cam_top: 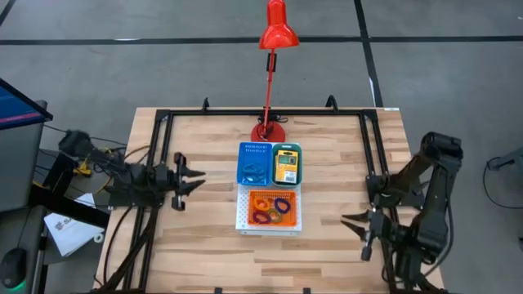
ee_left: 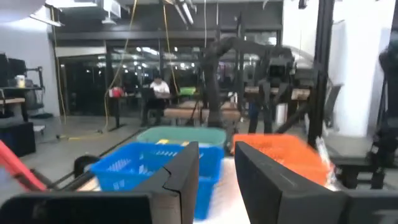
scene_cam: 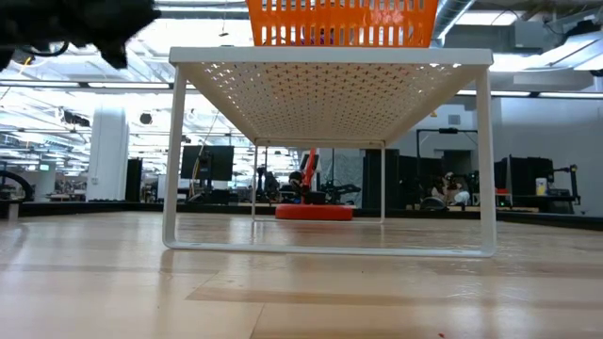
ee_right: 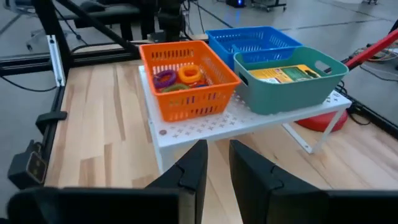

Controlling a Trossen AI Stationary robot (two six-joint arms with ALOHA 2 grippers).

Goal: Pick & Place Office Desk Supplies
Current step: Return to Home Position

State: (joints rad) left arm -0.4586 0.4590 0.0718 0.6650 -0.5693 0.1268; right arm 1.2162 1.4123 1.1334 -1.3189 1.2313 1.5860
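Since the blue tray (cam_top: 255,151), the teal tray (cam_top: 300,163) with its crayon box (cam_top: 285,166) and the orange tray (cam_top: 271,193) of loops (cam_top: 272,209) all sit on the white shelf (cam_top: 268,229) mid-worktop (cam_top: 204,237), placing looks finished; the step in hand seems to be the retreat to rest. The left arm (cam_top: 131,175) hangs well left of the shelf and the right arm (cam_top: 429,188) well right, each with jaws slightly parted and empty. Next, both arms need only fold clear without brushing the shelf

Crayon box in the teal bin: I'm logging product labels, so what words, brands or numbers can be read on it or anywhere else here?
Crayon box: printing on its yellow top, too blurred to read.
Paper sheet beside the table: dark marks, too small to read.
No other text shows; nothing is legible.
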